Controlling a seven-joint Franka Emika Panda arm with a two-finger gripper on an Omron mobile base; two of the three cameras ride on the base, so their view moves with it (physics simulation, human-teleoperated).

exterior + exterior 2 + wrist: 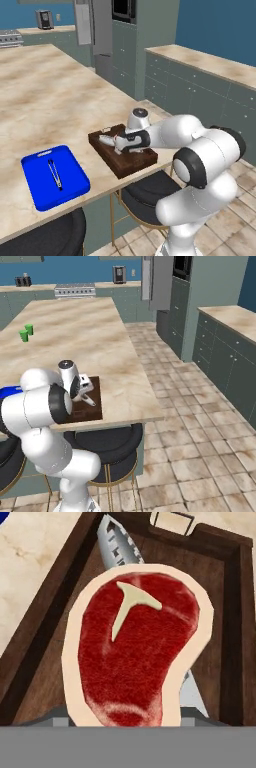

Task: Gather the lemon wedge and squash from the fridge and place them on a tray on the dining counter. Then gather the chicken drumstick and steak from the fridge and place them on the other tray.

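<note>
Two trays on the dining counter, steak over the brown one.
Blue tray holds tongs; to its right, brown tray holds a metal utensil. Steak sits lengthwise above it, bone end away from the hand. Gripper: jaws' hold can't be told.

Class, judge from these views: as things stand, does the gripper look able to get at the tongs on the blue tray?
Probably not yet: the gripper seems occupied with the steak over the brown tray; the tongs lie uncovered on the blue tray beside it.
</note>
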